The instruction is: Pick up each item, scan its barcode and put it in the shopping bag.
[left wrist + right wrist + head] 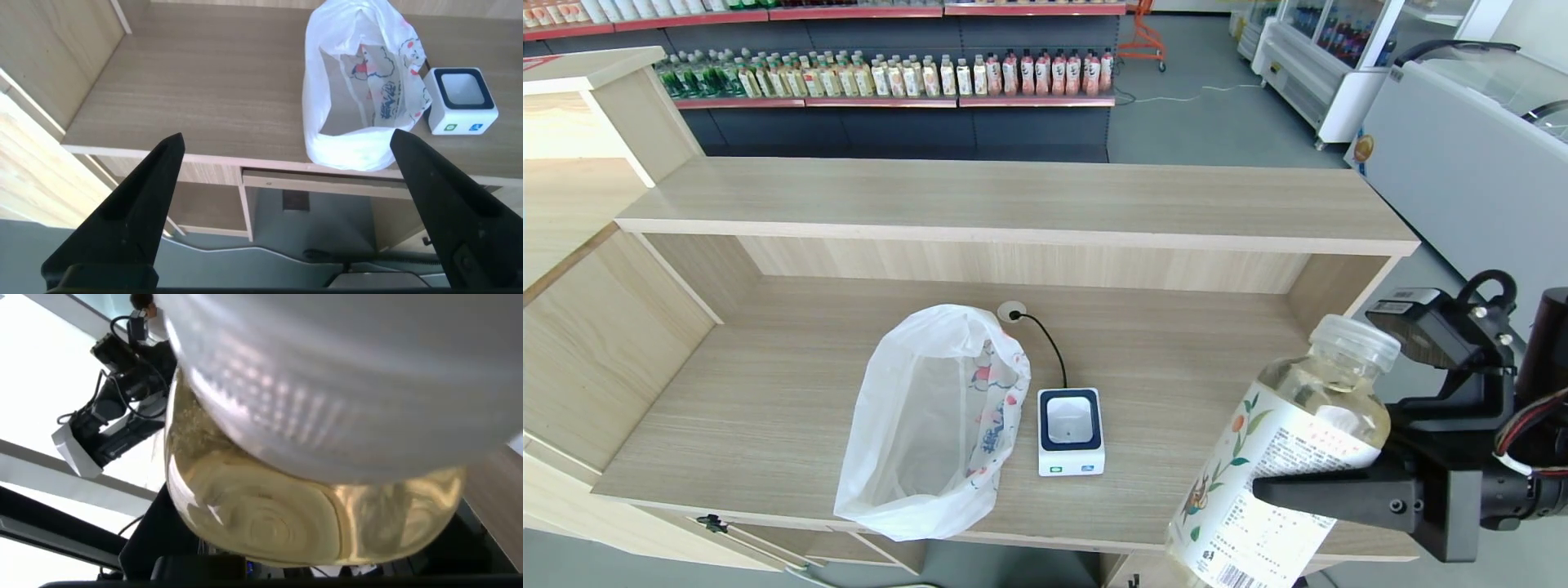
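Right pincer clamps the drink bottle, tilted, above the desk's front right edge; left pincer gapes wide.
You should turn its barcode, low on the label, down over the scanner window, then carry it to the shopping bag beside.

The right gripper was clamped across the middle of the bottle, one black finger lying over the label; its wrist lay roughly level at the lower right of the head view, pointing toward the robot's left. The left gripper was nearly level; its two dark fingers stood spread wide apart.
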You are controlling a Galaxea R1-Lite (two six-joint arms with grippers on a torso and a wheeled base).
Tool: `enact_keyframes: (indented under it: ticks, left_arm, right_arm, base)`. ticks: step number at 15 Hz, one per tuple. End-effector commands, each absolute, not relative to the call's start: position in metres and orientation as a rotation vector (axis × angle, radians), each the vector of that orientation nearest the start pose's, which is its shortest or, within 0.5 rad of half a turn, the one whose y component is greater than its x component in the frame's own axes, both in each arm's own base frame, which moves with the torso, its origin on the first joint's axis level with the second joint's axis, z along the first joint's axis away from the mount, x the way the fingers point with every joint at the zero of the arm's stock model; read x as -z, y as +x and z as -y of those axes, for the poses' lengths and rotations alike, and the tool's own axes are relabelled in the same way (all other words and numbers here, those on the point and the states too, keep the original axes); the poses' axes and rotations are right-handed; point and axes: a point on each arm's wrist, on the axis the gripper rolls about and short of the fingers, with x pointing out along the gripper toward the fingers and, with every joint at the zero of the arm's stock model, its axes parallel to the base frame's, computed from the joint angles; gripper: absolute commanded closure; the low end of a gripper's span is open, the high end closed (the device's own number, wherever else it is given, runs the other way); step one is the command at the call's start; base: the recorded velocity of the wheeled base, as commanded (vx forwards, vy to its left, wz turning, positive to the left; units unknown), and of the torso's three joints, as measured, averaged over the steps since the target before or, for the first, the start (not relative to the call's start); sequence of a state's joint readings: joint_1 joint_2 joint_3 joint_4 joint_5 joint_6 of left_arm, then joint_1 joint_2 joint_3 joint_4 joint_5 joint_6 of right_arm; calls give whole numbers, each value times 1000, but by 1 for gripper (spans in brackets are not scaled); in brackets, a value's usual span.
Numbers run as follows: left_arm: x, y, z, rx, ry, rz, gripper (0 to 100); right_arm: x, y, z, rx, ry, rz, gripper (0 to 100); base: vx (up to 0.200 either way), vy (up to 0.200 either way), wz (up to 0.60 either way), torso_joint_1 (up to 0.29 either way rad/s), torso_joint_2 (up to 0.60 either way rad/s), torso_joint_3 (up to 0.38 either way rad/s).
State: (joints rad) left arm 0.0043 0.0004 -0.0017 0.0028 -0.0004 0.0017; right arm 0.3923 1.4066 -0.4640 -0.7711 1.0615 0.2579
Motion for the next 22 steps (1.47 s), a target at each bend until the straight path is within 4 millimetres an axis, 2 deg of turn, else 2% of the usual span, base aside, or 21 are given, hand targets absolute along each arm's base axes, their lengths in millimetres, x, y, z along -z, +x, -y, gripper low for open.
enact_keyframes:
  ticks: [1,5,11,22]
  left_arm:
    - [-76,-23,0,-5,2,-2,0]
    - [-76,-23,0,-5,2,-2,0]
    - [-76,-23,0,-3,2,-2,0]
    - [-76,-23,0,-5,2,-2,0]
  right_arm:
    - [-184,180,-98,-1435,278,-373,100]
    - [-183,177,-103,-1458,280,-389,100]
    - [-183,169,-97,-1433,299,-444,100]
    - [-182,169,-97,-1429,299,-448,100]
  base:
    - [0,0,0,0,0,0]
    - [0,0,0,0,0,0]
    - [0,0,0,0,0,0]
    - [0,0,0,0,0,0]
